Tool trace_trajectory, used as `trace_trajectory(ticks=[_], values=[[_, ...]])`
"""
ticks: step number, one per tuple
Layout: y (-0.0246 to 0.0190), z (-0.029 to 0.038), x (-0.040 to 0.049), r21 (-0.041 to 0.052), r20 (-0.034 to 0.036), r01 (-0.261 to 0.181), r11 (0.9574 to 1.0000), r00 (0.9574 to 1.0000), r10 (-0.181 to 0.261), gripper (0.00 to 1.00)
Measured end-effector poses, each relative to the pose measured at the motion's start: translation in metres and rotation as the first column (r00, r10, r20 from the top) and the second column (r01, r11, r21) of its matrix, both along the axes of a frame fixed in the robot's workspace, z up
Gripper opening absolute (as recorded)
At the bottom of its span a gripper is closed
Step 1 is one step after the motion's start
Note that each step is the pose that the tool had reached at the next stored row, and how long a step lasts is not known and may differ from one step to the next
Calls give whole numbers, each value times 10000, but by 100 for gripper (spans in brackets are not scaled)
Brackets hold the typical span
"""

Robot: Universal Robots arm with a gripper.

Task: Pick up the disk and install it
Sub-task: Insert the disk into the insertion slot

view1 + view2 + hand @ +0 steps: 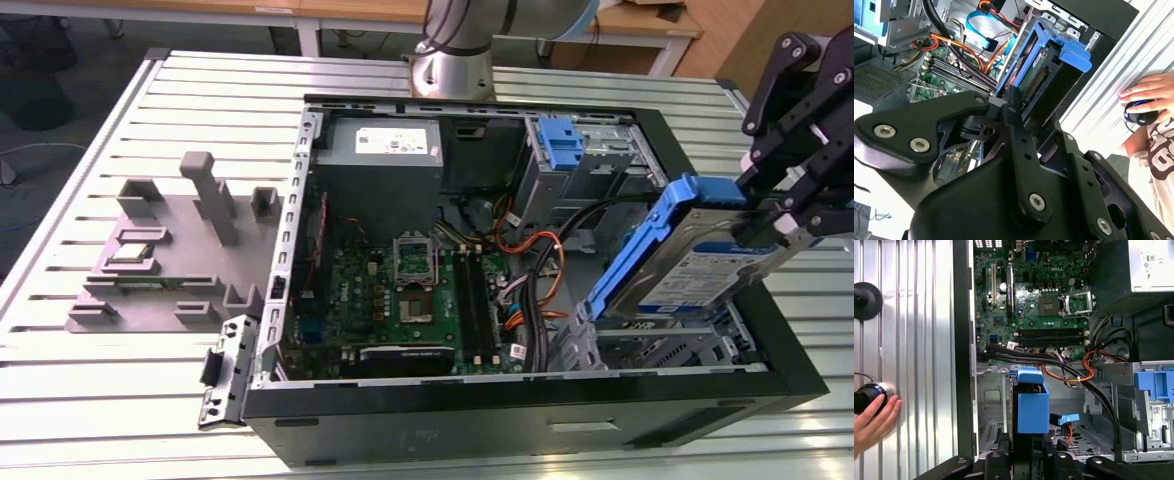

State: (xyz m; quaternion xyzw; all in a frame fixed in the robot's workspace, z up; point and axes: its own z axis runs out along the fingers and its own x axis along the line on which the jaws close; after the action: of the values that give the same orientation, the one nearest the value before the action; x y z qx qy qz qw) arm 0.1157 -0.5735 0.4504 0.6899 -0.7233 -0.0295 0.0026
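Worktop (pixel 134 400): slatted metal. It carries an open black case (pixel 534 420), with a grey fixture (pixel 174 260) to the exterior view's left.

Case: board (pixel 414 290) flat on the floor. Empty metal bay (pixel 654 350) at the near corner on the exterior view's right. A bare blue bracket (pixel 561 145) sits in the far bay.

Disk (pixel 701 265): off the worktop and tilted steeply. Its lower end is down at the empty bay and its upper end is raised toward the case wall. I cannot tell whether it touches the bay. In the first wrist view the disk (pixel 1031 405) stands edge-on over the bay floor.

Hand (pixel 785 228): clamped on the disk's raised end, label face outward.

Cables (pixel 534 260): orange and black, running just beside the bay mouth.

A person's fingers (pixel 884 407) rest on a round knob (pixel 869 395) on the worktop, well apart from the case.

Step in hand: pick-up done, install under way, disk not yet seated.

Judgement: seating calls for bringing the tilt level with the bay, squaring the blue rails to its sides and keeping the cables out of the slot.
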Motion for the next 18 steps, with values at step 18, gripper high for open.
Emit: trace_trajectory(ticks=[18], values=[[-7, -32, 7, 2, 1, -43, 10000, 10000, 43, 35]])
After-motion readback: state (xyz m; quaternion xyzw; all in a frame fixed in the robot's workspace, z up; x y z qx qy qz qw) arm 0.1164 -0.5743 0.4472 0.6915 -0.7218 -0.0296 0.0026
